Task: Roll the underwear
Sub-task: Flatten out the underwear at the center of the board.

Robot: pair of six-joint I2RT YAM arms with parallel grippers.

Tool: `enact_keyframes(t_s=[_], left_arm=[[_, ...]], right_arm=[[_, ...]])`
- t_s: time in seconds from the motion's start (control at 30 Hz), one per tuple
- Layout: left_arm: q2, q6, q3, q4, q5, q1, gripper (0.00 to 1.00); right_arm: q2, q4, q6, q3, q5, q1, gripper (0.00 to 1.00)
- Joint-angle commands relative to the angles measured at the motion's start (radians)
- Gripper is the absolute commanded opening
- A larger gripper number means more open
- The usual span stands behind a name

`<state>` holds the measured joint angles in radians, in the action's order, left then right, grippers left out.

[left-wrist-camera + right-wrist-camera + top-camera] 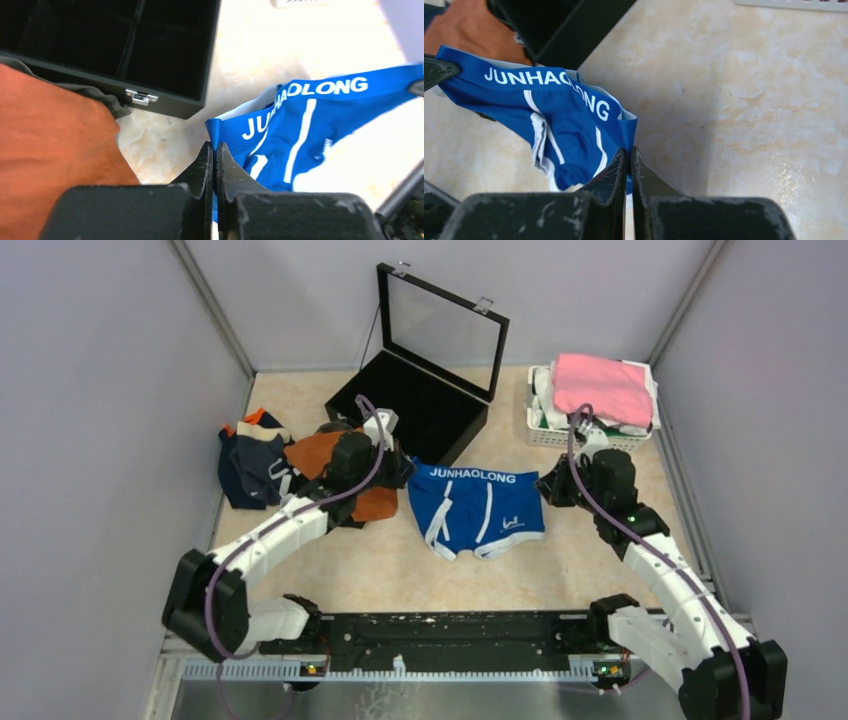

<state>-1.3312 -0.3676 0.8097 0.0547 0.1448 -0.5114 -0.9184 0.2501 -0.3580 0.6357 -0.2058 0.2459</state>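
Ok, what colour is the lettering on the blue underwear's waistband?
White lettering on royal blue; clearest in the right wrist view.

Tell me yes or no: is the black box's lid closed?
No, the black box has its glass lid standing open, tilted back behind the compartments.

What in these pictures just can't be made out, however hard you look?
- Top view: what fills the white basket, since the pink cloth covers it.
- Top view: how many pieces the pile of underwear holds. They overlap, and the left arm crosses it.
- Left wrist view: whether the black box holds anything. Its inside is too dark.
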Motion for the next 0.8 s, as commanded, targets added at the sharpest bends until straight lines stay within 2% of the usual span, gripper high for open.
enact_keyframes(t_s=[0.0, 0.33, 0.53, 0.63, 0.77], left_arm=[[0.186, 0.009, -0.054, 0.032, 0.094, 0.004, 0.0], [0.636, 0.022, -0.142, -0.048, 0.154, 0.003, 0.0], [0.852, -0.011, -0.233, -0.064, 0.1, 0.004, 0.0], [0.867, -0.038, -0.252, -0.083, 0.042, 0.002, 0.0], [0.8, -0.04, -0.168, -0.231, 0.04, 0.003, 0.0]], right_arm=[[0.114, 0.009, 0.011, 0.05, -0.09, -0.007, 0.0], [0.418, 0.048, 0.004, 0.113, -0.251, -0.007, 0.0], [0.499, 0.106, -0.027, 0.132, -0.171, -0.007, 0.0], [0.467, 0.187, -0.052, 0.165, -0.113, -0.007, 0.0], [0.432, 0.355, -0.087, 0.242, -0.098, -0.007, 0.0]])
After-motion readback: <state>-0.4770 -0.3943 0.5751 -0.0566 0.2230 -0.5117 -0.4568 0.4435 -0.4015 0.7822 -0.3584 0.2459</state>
